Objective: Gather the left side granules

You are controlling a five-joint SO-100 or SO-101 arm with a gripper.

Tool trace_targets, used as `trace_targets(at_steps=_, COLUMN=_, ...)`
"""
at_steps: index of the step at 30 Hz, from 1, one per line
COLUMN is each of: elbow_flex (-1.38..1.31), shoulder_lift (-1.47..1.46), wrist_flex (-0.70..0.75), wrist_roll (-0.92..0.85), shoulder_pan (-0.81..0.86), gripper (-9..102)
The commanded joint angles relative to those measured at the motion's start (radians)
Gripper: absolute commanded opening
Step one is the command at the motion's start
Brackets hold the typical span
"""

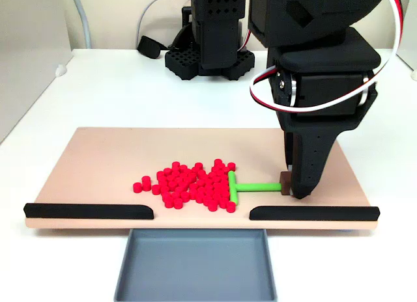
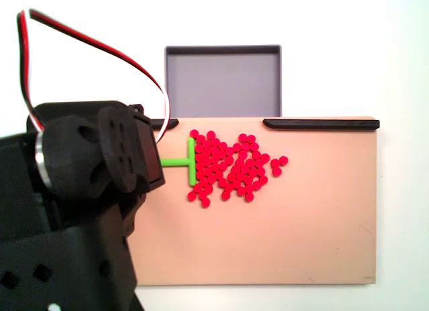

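Observation:
A pile of red granules [image 1: 192, 185] lies on the tan board [image 1: 98, 159], left of centre in a fixed view from the front. The green T-shaped tool [image 1: 232, 187] rests its crossbar against the pile's right edge. Its stem runs right to a small brown block [image 1: 285, 182], where my gripper [image 1: 296, 190] stands, shut on that end. From above in a fixed view, the granules [image 2: 231, 167] spread to the right of the tool's bar [image 2: 191, 161], and the arm's black body [image 2: 87, 190] hides the fingers.
A grey tray [image 1: 195, 263] sits below the gap between two black rails [image 1: 88, 211] [image 1: 313, 213] on the board's front edge. The arm's base [image 1: 208, 28] and cables stand behind the board. Bare board [image 2: 301, 237] lies beyond the pile.

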Motion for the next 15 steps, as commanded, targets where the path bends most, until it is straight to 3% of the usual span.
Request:
trace_targets(at_steps=1, elbow_flex=0.006, shoulder_lift=-0.003, wrist_flex=-0.005, wrist_roll=-0.008, shoulder_pan=0.014, gripper=0)
trace_targets(at_steps=15, elbow_flex=0.006, shoulder_lift=-0.003, wrist_flex=-0.005, wrist_roll=-0.018, shoulder_pan=0.02, gripper=0)
